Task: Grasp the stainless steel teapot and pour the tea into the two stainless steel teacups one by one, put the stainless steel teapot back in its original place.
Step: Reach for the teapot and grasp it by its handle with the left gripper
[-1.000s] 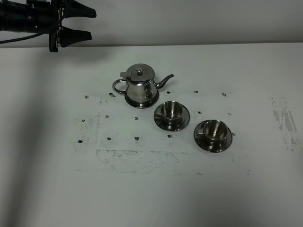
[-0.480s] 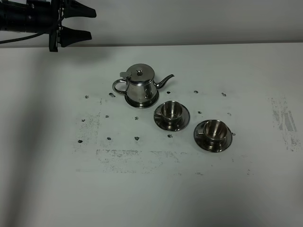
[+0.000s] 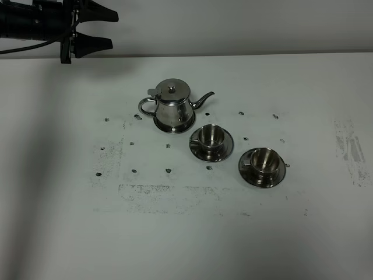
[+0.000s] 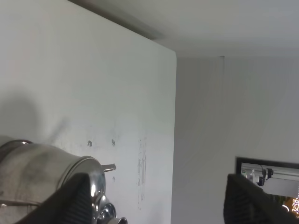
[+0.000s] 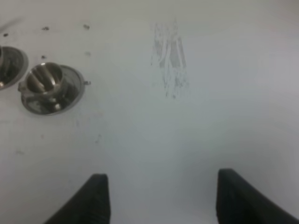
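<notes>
looks like pre-grasp. shiny stainless steel teapot (image 3: 172, 105) stands on its round steel tray (image 3: 173, 129), mid-bench toward the far edge. left jaws spread, empty, above the far left corner; right jaws spread, empty. next likely needs a reach to the loop handle.

My shiny steel teapot (image 3: 172, 105) stands upright on its round tray (image 3: 173, 130), lid shut. One teacup (image 3: 210, 137) sits just beside it, the second teacup (image 3: 264, 161) farther right.

Looking down steeply from high and far, taking in the whole surface (image 3: 186, 233). From the left wrist, facing low across it toward a wall, catching the teapot (image 4: 42, 172) close. From the right wrist, looking down from nearer, sharing one teacup (image 5: 46, 79) with the high view.
</notes>
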Tool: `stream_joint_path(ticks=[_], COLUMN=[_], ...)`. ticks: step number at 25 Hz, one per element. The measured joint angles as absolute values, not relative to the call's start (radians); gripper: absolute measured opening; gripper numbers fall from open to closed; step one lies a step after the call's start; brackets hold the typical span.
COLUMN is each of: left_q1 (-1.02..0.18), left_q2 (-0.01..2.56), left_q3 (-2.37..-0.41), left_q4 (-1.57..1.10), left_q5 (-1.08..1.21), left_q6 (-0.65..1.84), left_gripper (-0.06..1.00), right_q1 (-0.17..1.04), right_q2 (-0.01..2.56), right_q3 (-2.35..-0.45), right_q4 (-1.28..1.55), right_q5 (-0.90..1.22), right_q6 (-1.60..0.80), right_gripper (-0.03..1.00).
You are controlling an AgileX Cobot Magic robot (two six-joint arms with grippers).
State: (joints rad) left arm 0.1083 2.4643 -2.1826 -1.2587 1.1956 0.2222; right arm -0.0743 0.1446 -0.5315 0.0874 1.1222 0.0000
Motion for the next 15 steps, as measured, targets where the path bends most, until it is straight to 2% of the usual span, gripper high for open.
stream_joint_path(ticks=[15], left_q1=[0.108], left_q2=[2.464], left_q3=[-2.183], left_q4=[-1.259], left_q5=[1.196], left_q6=[0.235], left_gripper=[0.59], right_q1=[-0.074], right_q2=[0.048], right_q3=[-0.523], right_q4=[0.079], right_q5=[1.116], right_q6=[-0.013], right_gripper=[0.48])
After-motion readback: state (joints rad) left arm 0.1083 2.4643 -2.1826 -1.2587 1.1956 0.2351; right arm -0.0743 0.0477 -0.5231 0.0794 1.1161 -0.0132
